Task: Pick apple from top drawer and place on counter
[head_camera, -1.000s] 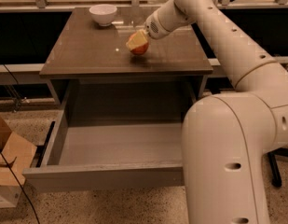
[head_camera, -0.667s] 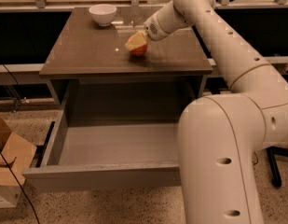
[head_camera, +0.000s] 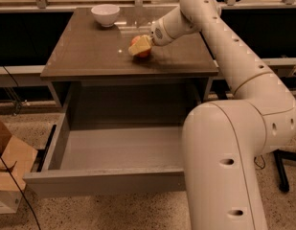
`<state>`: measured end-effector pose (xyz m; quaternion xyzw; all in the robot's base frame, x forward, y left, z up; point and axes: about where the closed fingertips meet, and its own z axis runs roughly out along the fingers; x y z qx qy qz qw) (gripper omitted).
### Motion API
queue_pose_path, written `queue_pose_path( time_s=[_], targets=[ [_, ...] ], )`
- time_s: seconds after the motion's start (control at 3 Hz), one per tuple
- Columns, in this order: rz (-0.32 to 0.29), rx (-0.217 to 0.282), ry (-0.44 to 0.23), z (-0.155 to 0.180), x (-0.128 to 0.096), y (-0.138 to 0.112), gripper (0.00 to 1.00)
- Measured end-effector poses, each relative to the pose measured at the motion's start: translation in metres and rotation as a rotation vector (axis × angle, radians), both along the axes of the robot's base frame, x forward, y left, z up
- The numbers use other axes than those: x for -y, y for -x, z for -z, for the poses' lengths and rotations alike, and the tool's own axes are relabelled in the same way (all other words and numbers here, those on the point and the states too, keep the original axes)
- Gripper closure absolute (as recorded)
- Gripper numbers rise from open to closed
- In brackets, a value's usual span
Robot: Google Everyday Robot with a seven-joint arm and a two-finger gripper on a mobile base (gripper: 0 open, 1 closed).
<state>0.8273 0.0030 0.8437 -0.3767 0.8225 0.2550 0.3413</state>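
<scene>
Hand (head_camera: 139, 46): right of the white bowl (head_camera: 105, 14) and nearer the camera, low over the surface (head_camera: 80, 51), fingers open around the apple.
Top drawer (head_camera: 119, 150): below and in front of the bowl, pulled open.
Apple (head_camera: 144, 53): right of the bowl, directly beneath the hand, seemingly touching the surface.
Next move: likely lift straight up.
</scene>
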Motion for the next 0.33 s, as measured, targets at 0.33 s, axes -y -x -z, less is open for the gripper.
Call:
queue_pose_path(
  time_s=[0.33],
  targets=[
    [-0.003, -0.003, 0.000, 0.0023, -0.0022, -0.0001, 0.00]
  ],
)
